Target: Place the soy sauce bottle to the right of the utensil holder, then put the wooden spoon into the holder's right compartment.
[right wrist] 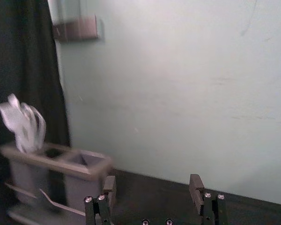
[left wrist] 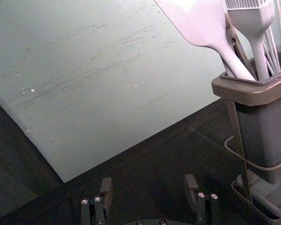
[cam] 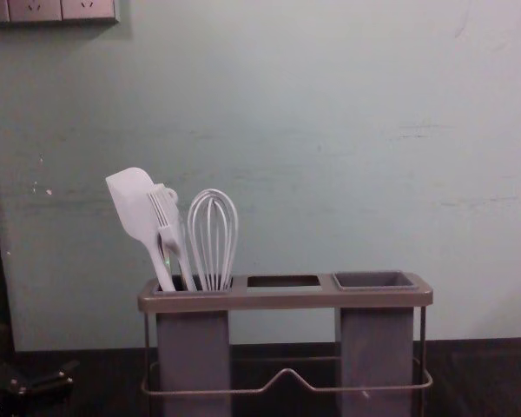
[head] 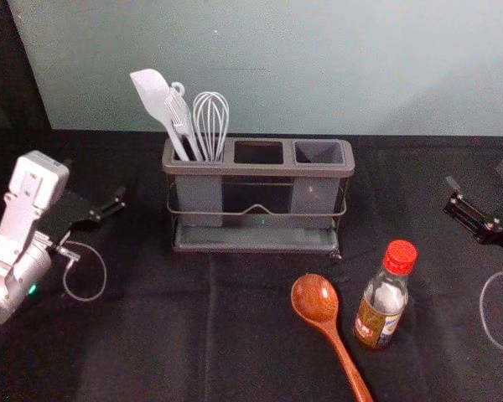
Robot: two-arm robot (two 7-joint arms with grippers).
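Observation:
In the head view my left gripper (head: 96, 186) is left of the utensil holder (head: 258, 169), open and empty. My right gripper (head: 479, 174) is at the right edge, beyond the bottle, also open and empty. The left wrist view has the left gripper (left wrist: 149, 183) with fingers apart; the right wrist view has the right gripper (right wrist: 153, 183) likewise. The soy sauce bottle (head: 381, 306), red-capped, stands upright in front of the holder's right end. Left of it lies the wooden spoon (head: 317, 301), bowl toward the holder. The right compartment (cam: 375, 281) holds no utensil.
White utensils, a spatula (cam: 132, 204), a brush and a whisk (cam: 213, 234), stand in the holder's left compartment and rise above its rim. A wall (head: 277, 67) runs behind the black-covered table (head: 151, 335).

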